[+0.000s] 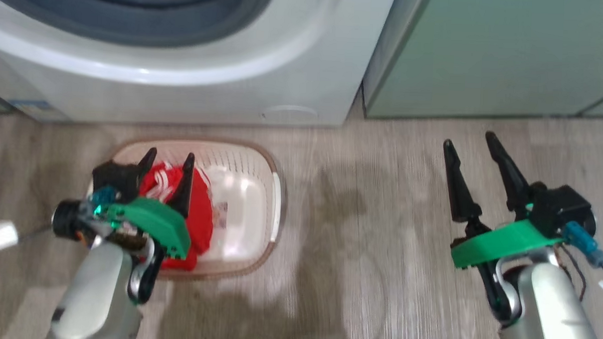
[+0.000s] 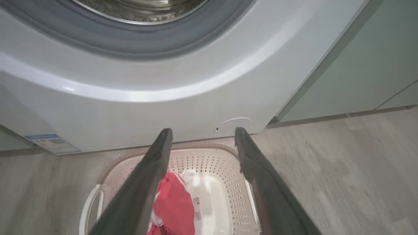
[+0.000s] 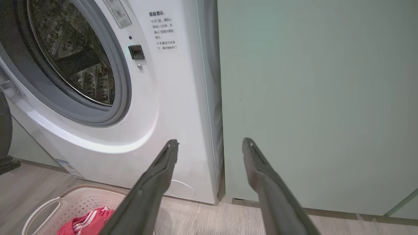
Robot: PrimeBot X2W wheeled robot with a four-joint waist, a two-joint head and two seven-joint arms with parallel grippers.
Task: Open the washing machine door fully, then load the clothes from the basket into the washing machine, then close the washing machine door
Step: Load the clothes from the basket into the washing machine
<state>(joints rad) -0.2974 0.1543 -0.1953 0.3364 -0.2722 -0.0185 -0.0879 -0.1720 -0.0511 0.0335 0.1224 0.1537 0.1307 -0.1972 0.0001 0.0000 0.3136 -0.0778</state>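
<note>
Two grippers, both spread wide and holding nothing. Left gripper (image 1: 171, 156) at lower left of the head view, poised over the left half of the basket (image 1: 241, 160), fingers straddling the clothes (image 1: 202, 221) from above, contact not discernible. Spread that wide presumably to take in a good bunch of soft cloth on closing. Along its own fingers, left gripper (image 2: 203, 130) pointing past the far rim of the basket (image 2: 209, 160), red clothes (image 2: 173, 202) bunched low centre, partly behind the left finger. Right gripper (image 1: 469, 139) at lower right, well apart over bare floor (image 1: 370, 217), likely kept aside to leave the other arm room. Along its fingers, right gripper (image 3: 210, 141) aimed at the seam between the washing machine (image 3: 169, 98) and the pale green cabinet (image 3: 310, 81).

Outward: basket on the floor just in front of the washing machine (image 1: 183, 95), near the round lower cap (image 2: 233, 125), hence a short lift from cloth to drum (image 3: 78, 65). Opening uncovered, grey gasket (image 1: 136, 28) bare, so door judged already swung open. Dark edge at far left of the right wrist view possibly the washing machine door (image 3: 4, 127), not certain. Step in hand, by the look of it: first pick of the clothes. Loading not yet begun; drum empty as far as visible.
</note>
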